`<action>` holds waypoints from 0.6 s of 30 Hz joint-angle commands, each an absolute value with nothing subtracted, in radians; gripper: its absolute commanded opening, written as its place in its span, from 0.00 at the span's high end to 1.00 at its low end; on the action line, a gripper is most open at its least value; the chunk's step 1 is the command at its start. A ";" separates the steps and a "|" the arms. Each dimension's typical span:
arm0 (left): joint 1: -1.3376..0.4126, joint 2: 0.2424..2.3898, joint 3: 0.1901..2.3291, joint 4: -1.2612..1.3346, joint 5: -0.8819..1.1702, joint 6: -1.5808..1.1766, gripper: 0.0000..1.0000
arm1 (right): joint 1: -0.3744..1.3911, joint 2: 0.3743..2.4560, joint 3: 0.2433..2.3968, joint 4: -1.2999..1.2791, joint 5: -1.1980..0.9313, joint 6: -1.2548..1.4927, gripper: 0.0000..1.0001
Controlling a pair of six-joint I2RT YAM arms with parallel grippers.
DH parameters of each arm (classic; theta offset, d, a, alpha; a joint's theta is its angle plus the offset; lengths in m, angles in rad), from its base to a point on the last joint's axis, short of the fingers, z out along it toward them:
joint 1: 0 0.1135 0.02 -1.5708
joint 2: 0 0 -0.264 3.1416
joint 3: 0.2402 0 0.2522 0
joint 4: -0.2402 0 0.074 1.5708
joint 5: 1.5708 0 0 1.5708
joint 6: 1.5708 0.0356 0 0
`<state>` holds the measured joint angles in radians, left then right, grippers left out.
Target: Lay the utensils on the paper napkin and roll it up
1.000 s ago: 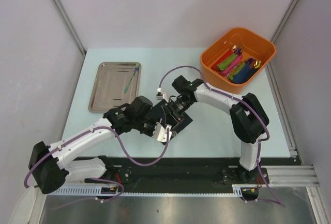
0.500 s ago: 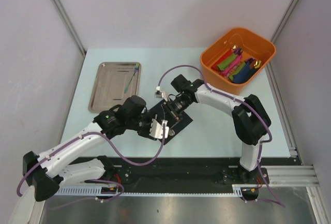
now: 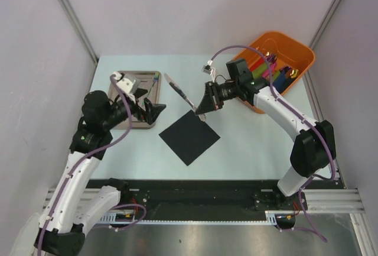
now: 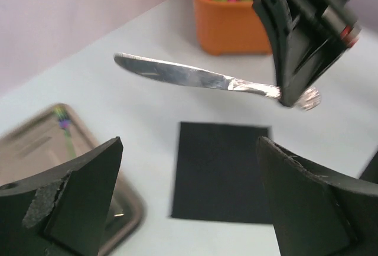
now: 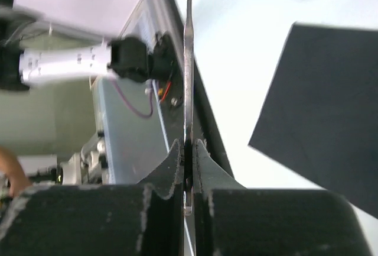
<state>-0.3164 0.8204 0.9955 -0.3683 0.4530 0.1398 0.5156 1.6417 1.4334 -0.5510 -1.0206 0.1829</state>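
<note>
The black paper napkin (image 3: pixel 189 137) lies flat on the table, also seen in the wrist views (image 4: pixel 221 173) (image 5: pixel 325 114). My right gripper (image 3: pixel 203 107) hangs over the napkin's far corner, shut on the handle end of a slim metal knife (image 3: pixel 180 91). The blade points up and to the left, clear of the table (image 4: pixel 189 78). In the right wrist view the knife (image 5: pixel 189 61) shows edge-on between the pads (image 5: pixel 188 155). My left gripper (image 3: pixel 152 112) stands open and empty at the tray's near right corner (image 4: pixel 195 208). An iridescent utensil (image 4: pixel 64 129) lies in the tray.
The steel tray (image 3: pixel 142 74) sits at the back left, mostly covered by my left arm. An orange bin (image 3: pixel 295 52) of coloured napkin rolls stands at the back right (image 4: pixel 230 28). White walls close in the table on three sides.
Both grippers were together over the napkin. The left one has opened and pulled back left to the tray. The right one has shut on the knife and lifted it toward the far side.
</note>
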 commanded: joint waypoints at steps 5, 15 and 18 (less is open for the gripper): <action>-0.232 0.862 0.764 0.259 0.644 -0.745 0.02 | 0.486 1.545 1.352 0.013 -0.956 0.553 1.00; -0.233 0.923 0.604 0.673 0.578 -0.994 0.17 | 0.517 1.575 1.175 0.572 -1.035 0.989 1.00; -0.233 0.936 0.609 0.684 0.572 -1.000 0.18 | 0.546 1.586 1.164 0.627 -1.048 1.031 1.00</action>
